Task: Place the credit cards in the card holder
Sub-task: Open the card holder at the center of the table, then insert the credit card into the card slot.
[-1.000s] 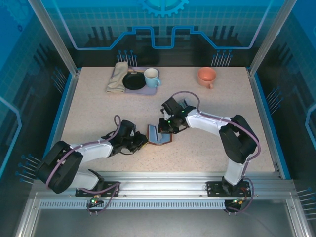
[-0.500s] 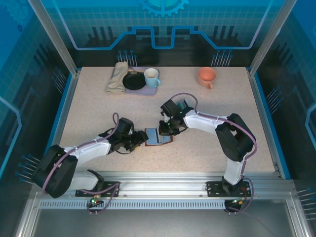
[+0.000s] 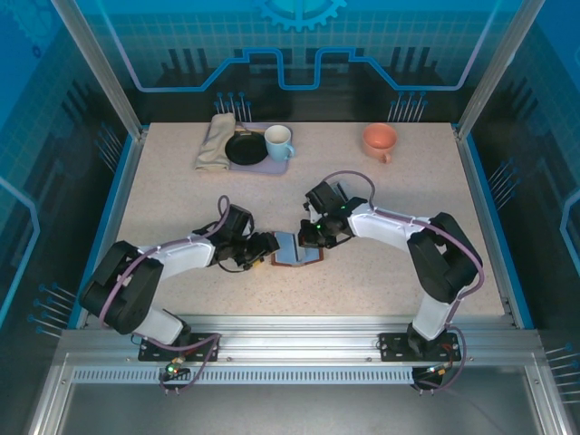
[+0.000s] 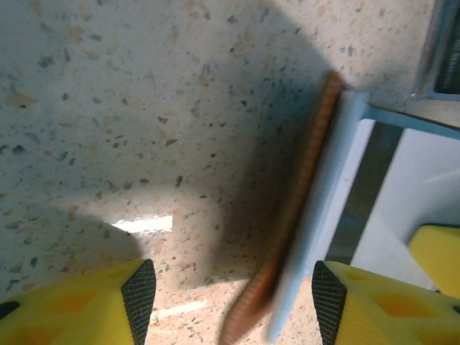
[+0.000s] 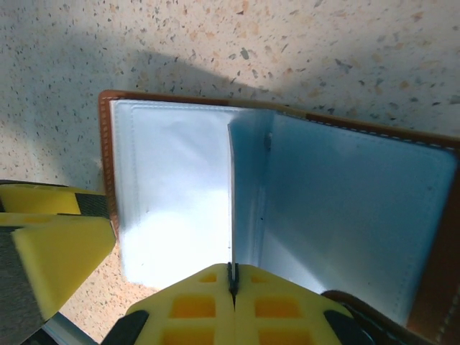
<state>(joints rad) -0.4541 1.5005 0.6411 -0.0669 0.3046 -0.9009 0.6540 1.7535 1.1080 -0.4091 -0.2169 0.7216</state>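
My right fingers pinch a leaf of the open card holder, fold pointing away; left fingers gape astride its edge.

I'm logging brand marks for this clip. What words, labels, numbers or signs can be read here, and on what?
None can be read. The card holder lies open with plain sleeves, the pale mug and orange cup show no lettering, and the back wall carries a gear graphic and line patterns, no words.
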